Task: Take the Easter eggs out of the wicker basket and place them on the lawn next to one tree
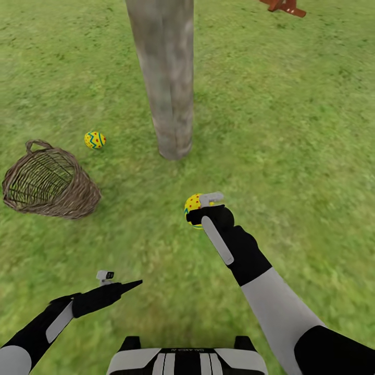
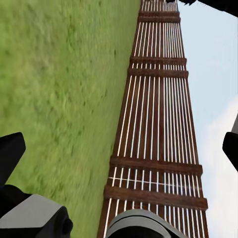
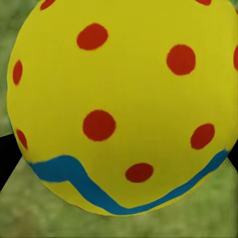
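The tree (image 1: 167, 78) shows as a thick grey-brown trunk rising from the lawn (image 1: 291, 156) at the top centre of the head view. My right gripper (image 1: 202, 209) is shut on a yellow Easter egg (image 1: 192, 204) with red dots, held just above the grass a short way in front of the trunk. That egg (image 3: 124, 99) takes up most of the right wrist view. Another Easter egg (image 1: 95, 139) lies on the grass left of the trunk. The wicker basket (image 1: 49, 182) lies tipped on its side at the left. My left gripper (image 1: 130, 285) is open and holds nothing, low at the near left.
A red-brown wooden object (image 1: 284, 6) stands far off at the top right. A slatted wooden fence (image 2: 153, 124) borders the grass in the left wrist view. My own base (image 1: 187, 359) sits at the bottom edge.
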